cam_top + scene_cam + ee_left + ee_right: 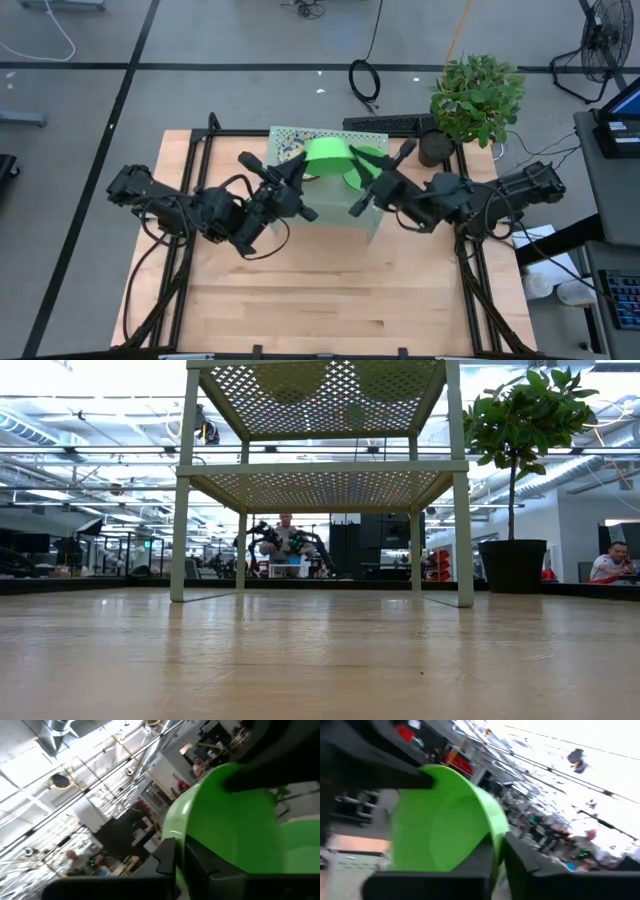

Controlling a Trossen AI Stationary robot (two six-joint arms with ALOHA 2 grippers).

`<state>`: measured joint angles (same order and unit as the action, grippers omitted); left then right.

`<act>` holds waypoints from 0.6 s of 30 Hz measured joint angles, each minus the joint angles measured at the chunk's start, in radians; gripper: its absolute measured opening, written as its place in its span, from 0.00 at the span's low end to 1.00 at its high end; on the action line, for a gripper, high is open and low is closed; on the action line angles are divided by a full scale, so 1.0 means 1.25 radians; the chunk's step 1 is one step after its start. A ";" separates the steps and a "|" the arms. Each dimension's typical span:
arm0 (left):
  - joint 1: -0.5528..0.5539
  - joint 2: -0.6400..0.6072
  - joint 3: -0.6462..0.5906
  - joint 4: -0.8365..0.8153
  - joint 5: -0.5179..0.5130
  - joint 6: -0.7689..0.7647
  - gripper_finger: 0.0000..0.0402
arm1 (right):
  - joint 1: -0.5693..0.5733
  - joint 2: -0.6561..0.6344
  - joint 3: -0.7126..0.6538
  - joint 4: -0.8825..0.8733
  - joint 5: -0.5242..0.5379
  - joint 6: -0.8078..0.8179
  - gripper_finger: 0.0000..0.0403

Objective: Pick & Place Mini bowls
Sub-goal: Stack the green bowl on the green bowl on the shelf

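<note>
One bright green mini bowl is held up over the pale green perforated stand (283, 134) at the table's far side; another rests on the stand. My left gripper (300, 172) is shut on the left bowl (325, 155), which fills the left wrist view (235, 825). My right gripper (368, 190) is closing on the same bowl, whose hollow shows in the right wrist view (440, 830). The two bowls are close together and overlap from above. A patterned bowl (290, 151) partly shows on the stand's top. The low view shows only the stand (320, 485), no gripper. My left gripper pinches the left green bowl by its rim (176, 870), with a finger on either side of the wall (165, 862). It reaches in from the table's left. The bowl is lifted clear above the stand and tipped on its side. My right gripper is closing on the left green bowl's rim, one finger inside the hollow and one (520, 865) outside. It reaches in from the table's right. The bowl is clear of the stand and tipped, its hollow facing the wrist camera.
A potted plant (475, 95) stands at the table's far right corner, close behind my right arm. A dark keyboard-like bar (390, 124) lies behind the stand. The near half of the wooden table (320, 300) holds nothing. People show in the room beyond (610, 565).
</note>
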<state>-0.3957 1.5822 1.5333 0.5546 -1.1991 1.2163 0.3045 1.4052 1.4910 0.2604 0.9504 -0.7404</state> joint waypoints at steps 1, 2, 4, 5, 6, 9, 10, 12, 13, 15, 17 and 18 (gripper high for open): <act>-0.002 0.000 0.000 -0.001 0.004 -0.011 0.06 | -0.001 0.000 0.000 0.005 0.004 -0.017 0.04; -0.004 0.001 0.000 -0.002 0.009 -0.022 0.07 | -0.001 0.000 0.000 0.011 0.011 -0.027 0.03; -0.006 0.001 0.000 -0.003 0.008 -0.054 0.10 | 0.000 0.002 0.000 0.014 0.024 -0.044 0.02; -0.010 0.001 0.000 -0.004 0.007 -0.085 0.11 | 0.001 0.002 0.000 0.015 0.031 -0.057 0.01; -0.012 0.002 0.000 -0.006 0.007 -0.110 0.13 | 0.001 0.002 0.000 0.022 0.037 -0.072 0.01; -0.024 0.003 0.000 -0.024 0.004 -0.151 0.19 | 0.002 0.002 0.000 0.044 0.064 -0.122 0.00; -0.029 0.003 0.000 -0.027 -0.002 -0.177 0.21 | 0.002 0.001 -0.001 0.051 0.074 -0.136 0.00; -0.039 0.003 0.000 -0.028 -0.030 -0.232 0.28 | 0.002 -0.001 0.004 0.061 0.098 -0.157 0.00; -0.045 0.002 0.000 -0.029 -0.058 -0.249 0.32 | 0.002 -0.002 0.010 0.064 0.113 -0.173 0.00; -0.054 0.002 0.000 -0.034 -0.138 -0.262 0.39 | 0.002 -0.002 0.018 0.066 0.144 -0.198 0.00; -0.060 0.002 0.000 -0.041 -0.228 -0.259 0.47 | 0.002 -0.003 0.019 0.070 0.151 -0.217 0.00; -0.062 0.002 0.000 -0.048 -0.263 -0.257 0.51 | 0.002 -0.003 0.019 0.076 0.157 -0.226 0.00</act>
<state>-0.4733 1.5848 1.5333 0.4943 -1.5279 0.8956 0.3073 1.4011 1.5146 0.3548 1.1471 -1.0233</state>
